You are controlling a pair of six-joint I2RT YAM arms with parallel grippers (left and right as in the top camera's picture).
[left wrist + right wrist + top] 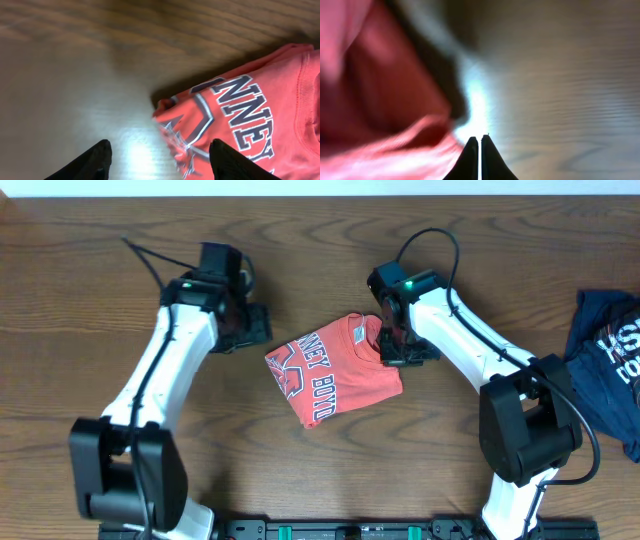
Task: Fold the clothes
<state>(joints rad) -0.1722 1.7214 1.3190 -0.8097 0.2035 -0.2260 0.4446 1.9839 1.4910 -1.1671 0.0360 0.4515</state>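
The T-shirt (335, 370) lies as a folded bundle at the middle of the table (300, 480). To finish well, I would flatten the fold and square its edges without dragging. The left fingers (95, 162) stand wide and empty at its 10 o'clock, apart from it. The right fingers (472, 160) are pressed together on nothing at its 2 o'clock edge, with the arm reaching low.

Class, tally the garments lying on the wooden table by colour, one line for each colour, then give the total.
Red-orange T-shirt: 1
Navy garment, partly cut off at the picture's right edge: 1
Total: 2
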